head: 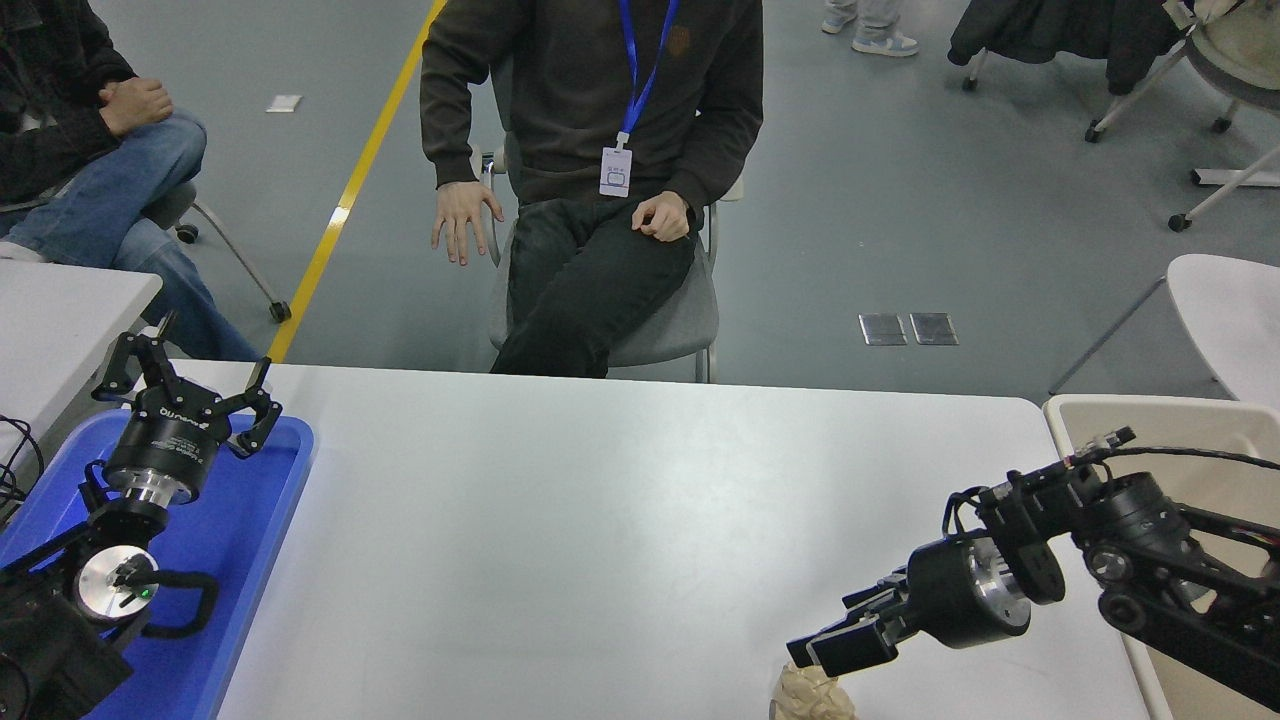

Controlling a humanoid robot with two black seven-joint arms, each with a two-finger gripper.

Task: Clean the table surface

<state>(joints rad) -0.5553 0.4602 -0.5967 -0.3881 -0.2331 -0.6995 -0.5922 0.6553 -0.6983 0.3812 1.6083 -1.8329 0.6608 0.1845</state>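
The table surface point(600, 520) is a wide light grey-white top filling the lower half of the head view. A crumpled beige wad point(812, 697) lies on it at the front edge, right of middle, partly cut off by the picture's bottom. My right gripper point(825, 650) is open, angled down and left, its fingertips point(845, 653) just above the wad's top; I cannot tell if they touch it. My left gripper point(185, 385) is open and parked over the blue tray at the lower left.
A blue tray point(255, 520) lies at the table's left end under the left arm. A beige bin point(1150, 420) stands off the right end. A person sits on a chair point(670, 320) at the far side. A smaller white table point(60, 310) stands at the left.
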